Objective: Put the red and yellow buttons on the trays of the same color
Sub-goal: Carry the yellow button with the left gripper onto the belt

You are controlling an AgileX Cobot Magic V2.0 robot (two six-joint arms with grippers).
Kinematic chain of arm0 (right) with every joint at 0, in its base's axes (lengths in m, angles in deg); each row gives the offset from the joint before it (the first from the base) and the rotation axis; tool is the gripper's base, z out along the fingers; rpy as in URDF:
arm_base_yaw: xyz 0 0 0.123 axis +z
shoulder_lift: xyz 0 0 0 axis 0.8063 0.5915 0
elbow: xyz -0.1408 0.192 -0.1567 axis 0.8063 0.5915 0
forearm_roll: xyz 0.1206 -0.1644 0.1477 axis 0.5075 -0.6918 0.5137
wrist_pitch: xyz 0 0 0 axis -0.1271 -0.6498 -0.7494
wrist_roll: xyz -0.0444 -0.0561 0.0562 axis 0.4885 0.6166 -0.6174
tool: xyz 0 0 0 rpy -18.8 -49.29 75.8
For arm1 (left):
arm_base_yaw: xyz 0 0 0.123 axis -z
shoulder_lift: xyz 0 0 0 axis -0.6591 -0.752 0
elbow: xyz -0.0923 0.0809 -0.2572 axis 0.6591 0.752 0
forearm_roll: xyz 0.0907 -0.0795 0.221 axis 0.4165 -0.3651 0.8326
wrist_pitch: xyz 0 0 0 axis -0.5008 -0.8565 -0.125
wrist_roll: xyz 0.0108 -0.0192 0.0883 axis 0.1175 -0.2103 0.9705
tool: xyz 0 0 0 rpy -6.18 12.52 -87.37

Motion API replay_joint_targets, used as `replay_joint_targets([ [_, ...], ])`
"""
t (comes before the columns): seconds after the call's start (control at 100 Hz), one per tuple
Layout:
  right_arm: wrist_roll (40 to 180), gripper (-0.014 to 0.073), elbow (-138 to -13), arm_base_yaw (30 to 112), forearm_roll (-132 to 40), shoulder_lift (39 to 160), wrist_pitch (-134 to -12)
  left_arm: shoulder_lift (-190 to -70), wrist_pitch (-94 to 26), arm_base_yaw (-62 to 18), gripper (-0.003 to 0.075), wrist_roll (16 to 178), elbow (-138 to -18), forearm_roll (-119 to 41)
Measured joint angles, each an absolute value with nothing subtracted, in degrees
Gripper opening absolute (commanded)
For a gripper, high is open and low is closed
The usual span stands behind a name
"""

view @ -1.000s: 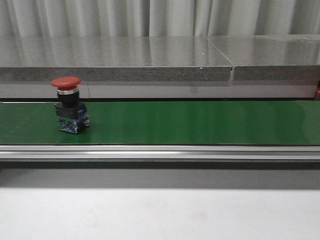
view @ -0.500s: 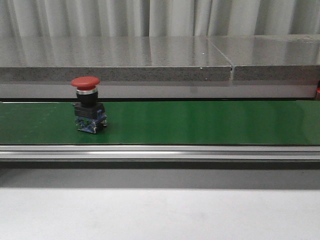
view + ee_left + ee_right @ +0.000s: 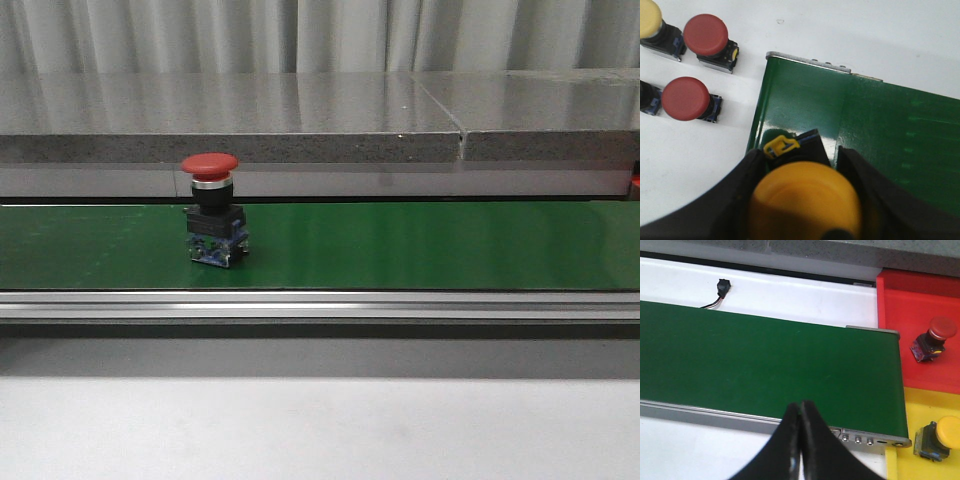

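A red button (image 3: pixel 211 220) stands upright on the green belt (image 3: pixel 400 245), left of the middle in the front view; no gripper shows there. My left gripper (image 3: pixel 802 165) is shut on a yellow button (image 3: pixel 805 200), held over the belt's end (image 3: pixel 805 100). On the white table beside that end stand two red buttons (image 3: pixel 706 35) (image 3: pixel 686 98) and a yellow button (image 3: pixel 649 21). My right gripper (image 3: pixel 800 412) is shut on nothing above the belt's near rail. A red tray (image 3: pixel 920 325) holds a red button (image 3: pixel 935 337); a yellow tray (image 3: pixel 925 405) holds a yellow button (image 3: pixel 940 437).
The belt's metal rail (image 3: pixel 320 305) runs along its front, with white table in front of it. A grey stone ledge (image 3: pixel 230 115) and curtain lie behind. A small black connector with wires (image 3: pixel 721 287) lies on the white surface beyond the belt.
The red button has travelled rightward along the belt, still upright. Nothing else in the front view has changed.
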State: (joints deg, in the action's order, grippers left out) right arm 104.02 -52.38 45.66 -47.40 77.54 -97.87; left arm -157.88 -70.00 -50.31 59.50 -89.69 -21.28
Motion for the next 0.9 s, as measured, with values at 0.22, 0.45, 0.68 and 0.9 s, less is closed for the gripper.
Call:
replay_joint_targets([
  [0.22,104.0,-0.0068,-52.4,45.7,-47.4,77.5,-97.9,-161.8,-70.5,-49.2,-0.0019,59.5,-89.9,-20.4],
  [0.45,104.1,-0.0068,-52.4,45.7,-47.4,77.5,-97.9,-165.9,-70.3,-48.6,-0.0018,59.5,-90.0,-20.1],
  [0.68,104.1,-0.0068,-52.4,45.7,-47.4,77.5,-97.9,-168.0,-70.1,-48.4,0.0040,59.5,-90.0,-20.2],
  [0.9,104.1,-0.0068,-52.4,45.7,-47.4,77.5,-97.9,-168.0,-70.0,-48.0,0.0454,59.6,-90.1,-19.9],
])
